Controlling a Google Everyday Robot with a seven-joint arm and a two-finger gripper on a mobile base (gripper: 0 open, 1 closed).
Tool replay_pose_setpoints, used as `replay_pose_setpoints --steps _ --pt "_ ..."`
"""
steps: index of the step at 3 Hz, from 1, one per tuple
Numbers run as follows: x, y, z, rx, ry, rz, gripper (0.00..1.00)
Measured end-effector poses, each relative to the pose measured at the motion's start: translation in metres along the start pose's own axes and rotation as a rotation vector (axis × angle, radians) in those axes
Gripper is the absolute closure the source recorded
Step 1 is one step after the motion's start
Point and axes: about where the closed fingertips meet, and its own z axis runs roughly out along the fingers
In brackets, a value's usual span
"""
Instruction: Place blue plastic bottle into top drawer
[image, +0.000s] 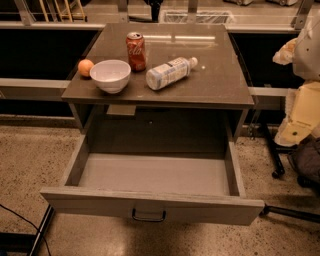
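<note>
Speckled stone flooring (30, 150) surrounds a small grey table (215, 80), which you see from the front and above.

1. Locate the blue plastic bottle (170, 72). It lies on its side near the middle of the tabletop. Its white cap points toward the back right corner and its base toward the front edge. Nothing grips it.
2. Note the red soda can (136, 51). It stands upright just beside the bottle's base, on the side toward the back left corner.
3. Note the white bowl (110, 75). It sits upright near the front left corner, in front of the can. An orange (85, 67) rests just beside it at the left edge.
4. Check the top drawer (100, 199). It is pulled out well past the front edge, with its grey floor exposed. Its dark handle (148, 216) sits at the centre of the front panel.
5. Find the gripper (300, 117). It hangs beyond the right edge of the tabletop, well apart from the bottle. It is wide open.
</note>
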Motion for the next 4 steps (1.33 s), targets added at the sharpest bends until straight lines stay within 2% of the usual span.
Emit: replay_pose_setpoints --steps 1,2,3,4 --pt "0.0 0.0 0.0 0.0 0.0 0.0 0.0" --pt "-0.006 0.003 -0.03 0.066 -0.039 -0.047 0.0" --pt "-0.032 -0.021 -0.046 0.11 -0.032 -0.165 0.0" --pt "-0.042 -0.028 -0.053 0.141 -0.032 -0.189 0.0"
